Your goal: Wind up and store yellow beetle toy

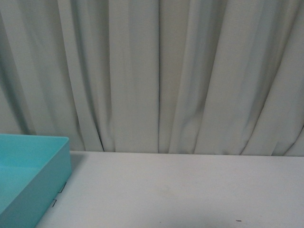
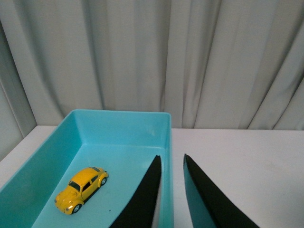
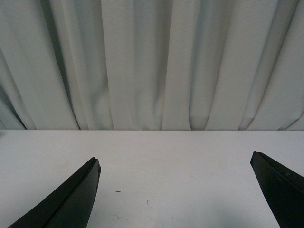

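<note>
Curtain: a pale pleated curtain [image 1: 156,76] hangs behind the table along its whole far edge and fills the upper part of all three views.

Table: the white table [image 1: 190,190] is flat and bare from the bin to the right side in the front view; only a small dark speck lies on it near the front edge.

Bin: a turquoise bin [image 1: 28,180] stands at the left of the table. Its far wall is near the curtain, and its right wall [image 2: 166,166] borders the open table surface.

Right gripper: in the right wrist view the right gripper [image 3: 175,190] is spread wide, with its two black fingers [image 3: 71,199] far apart. It holds nothing, and bare table shows between the fingers.

Left gripper: in the left wrist view the left gripper [image 2: 172,194] has only a narrow gap between its fingers. The right wall of the bin shows in this gap; whether the fingers touch it cannot be told. It holds no toy.

Toy: the yellow beetle toy [image 2: 81,189] stands on its wheels on the floor of the bin, apart from the walls and from the left gripper.
</note>
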